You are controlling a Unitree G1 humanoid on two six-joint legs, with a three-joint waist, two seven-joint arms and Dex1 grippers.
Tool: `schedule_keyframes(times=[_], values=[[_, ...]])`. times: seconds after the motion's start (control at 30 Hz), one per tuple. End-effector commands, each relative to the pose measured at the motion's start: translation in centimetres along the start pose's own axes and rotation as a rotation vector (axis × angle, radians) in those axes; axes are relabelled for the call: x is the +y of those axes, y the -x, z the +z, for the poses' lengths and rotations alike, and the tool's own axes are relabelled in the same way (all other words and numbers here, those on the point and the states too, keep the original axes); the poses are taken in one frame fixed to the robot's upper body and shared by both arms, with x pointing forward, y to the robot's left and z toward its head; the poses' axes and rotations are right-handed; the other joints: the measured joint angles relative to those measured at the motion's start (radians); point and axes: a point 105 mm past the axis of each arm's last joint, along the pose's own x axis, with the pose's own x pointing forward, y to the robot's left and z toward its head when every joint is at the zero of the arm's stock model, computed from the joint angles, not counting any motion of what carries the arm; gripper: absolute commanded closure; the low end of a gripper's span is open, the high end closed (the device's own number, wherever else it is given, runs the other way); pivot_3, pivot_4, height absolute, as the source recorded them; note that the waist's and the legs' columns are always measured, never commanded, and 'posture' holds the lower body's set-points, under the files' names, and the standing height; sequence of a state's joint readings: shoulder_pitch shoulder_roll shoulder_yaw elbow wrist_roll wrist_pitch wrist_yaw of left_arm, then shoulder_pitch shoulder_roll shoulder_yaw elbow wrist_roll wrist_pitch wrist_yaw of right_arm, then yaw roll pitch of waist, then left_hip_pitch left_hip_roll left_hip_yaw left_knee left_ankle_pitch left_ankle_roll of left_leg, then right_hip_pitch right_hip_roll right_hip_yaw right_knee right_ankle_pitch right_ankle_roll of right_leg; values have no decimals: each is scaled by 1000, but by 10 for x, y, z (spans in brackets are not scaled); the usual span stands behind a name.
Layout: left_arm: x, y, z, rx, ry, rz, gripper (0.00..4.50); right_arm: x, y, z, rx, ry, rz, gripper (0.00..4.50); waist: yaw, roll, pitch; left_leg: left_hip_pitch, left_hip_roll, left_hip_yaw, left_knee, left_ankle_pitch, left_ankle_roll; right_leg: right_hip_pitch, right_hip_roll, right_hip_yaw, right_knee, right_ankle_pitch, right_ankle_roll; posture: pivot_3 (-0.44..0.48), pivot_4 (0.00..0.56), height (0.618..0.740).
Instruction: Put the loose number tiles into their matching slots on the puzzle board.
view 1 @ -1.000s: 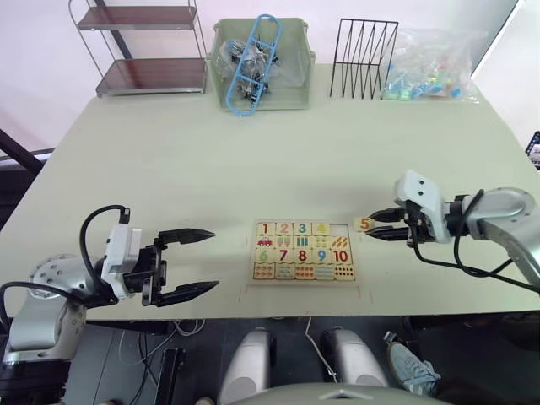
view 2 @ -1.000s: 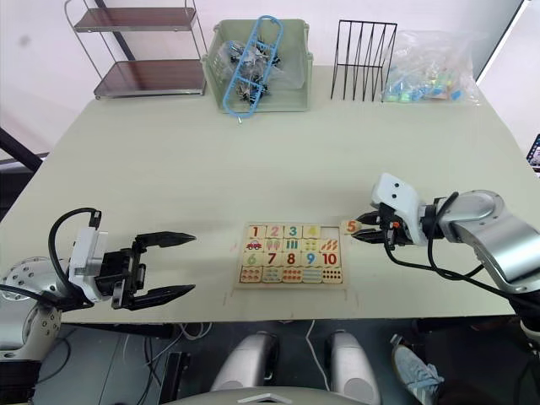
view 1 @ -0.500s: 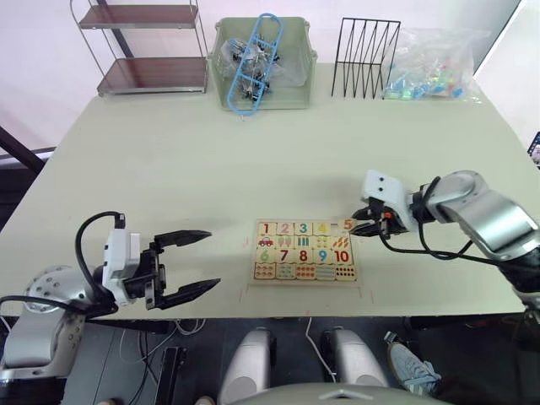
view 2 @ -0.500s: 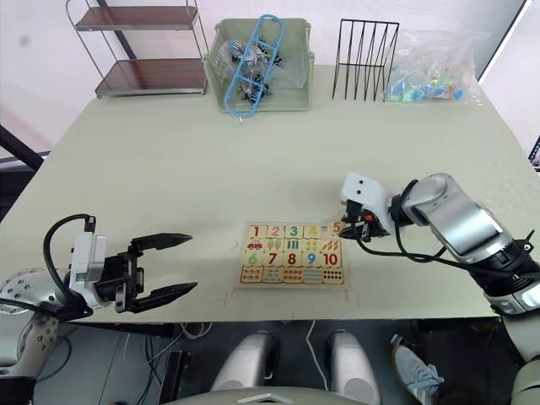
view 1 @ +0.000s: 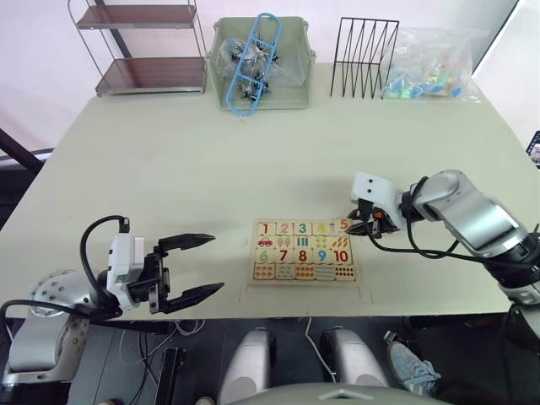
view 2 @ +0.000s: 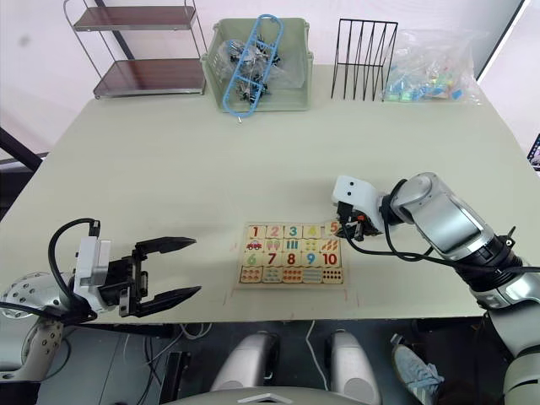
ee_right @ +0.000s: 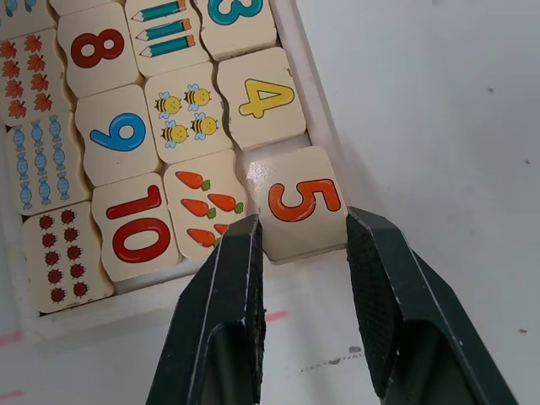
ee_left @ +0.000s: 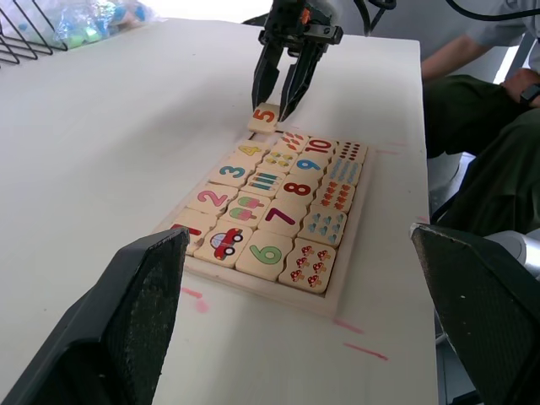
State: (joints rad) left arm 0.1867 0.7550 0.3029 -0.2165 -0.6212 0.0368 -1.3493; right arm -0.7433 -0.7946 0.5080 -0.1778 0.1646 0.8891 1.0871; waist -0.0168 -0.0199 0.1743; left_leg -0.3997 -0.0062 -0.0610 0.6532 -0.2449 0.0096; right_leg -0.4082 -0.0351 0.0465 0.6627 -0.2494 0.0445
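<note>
Now the right gripper (ee_right: 302, 245) holds the tile 5 (ee_right: 301, 202) between its two fingers, over the last corner of the puzzle board (view 1: 305, 251) — the end of the top row, just after the tile 4 (ee_right: 261, 97). The tile is not flat in its slot yet: in the right wrist view it lies a little across the board's rim, and in the left wrist view it sits tilted, higher than its neighbours. So what matters for you is the small offset — I judge the slot to lie slightly inward from the tile, toward the 4 and the carrot tile (ee_right: 205, 205). You probably need to shift it that way and press down before you let go. Tiles 1 to 4 already sit in the row. The left gripper (view 1: 190, 266) hangs wide open, well apart from the board on its other side, so the right arm is the one nearer.
</note>
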Motion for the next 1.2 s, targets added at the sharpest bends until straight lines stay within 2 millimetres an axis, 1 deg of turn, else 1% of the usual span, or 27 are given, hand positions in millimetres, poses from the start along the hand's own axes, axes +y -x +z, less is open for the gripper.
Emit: schedule_keyframes(times=[0.03,0.57,0.97,1.2], values=[[-3,-2,6,-16,-30,-15,0,-2,4,7,-6,37,-12,3644,0,0,0,0,0,0,0,0,0,0,0,0,0,0,0,0,150,739],[-1,-2,6,-32,-26,-7,0,-2,-1,6,-1,29,-17,3644,0,0,0,0,0,0,0,0,0,0,0,0,0,0,0,0,150,739],[1,-1,6,-28,-28,-7,0,5,-6,1,5,34,-1,3644,0,0,0,0,0,0,0,0,0,0,0,0,0,0,0,0,150,739],[0,-1,4,-27,-23,-8,0,5,-8,2,-5,39,-6,3644,-1,0,0,0,0,0,0,0,0,0,0,0,0,0,0,0,150,739]])
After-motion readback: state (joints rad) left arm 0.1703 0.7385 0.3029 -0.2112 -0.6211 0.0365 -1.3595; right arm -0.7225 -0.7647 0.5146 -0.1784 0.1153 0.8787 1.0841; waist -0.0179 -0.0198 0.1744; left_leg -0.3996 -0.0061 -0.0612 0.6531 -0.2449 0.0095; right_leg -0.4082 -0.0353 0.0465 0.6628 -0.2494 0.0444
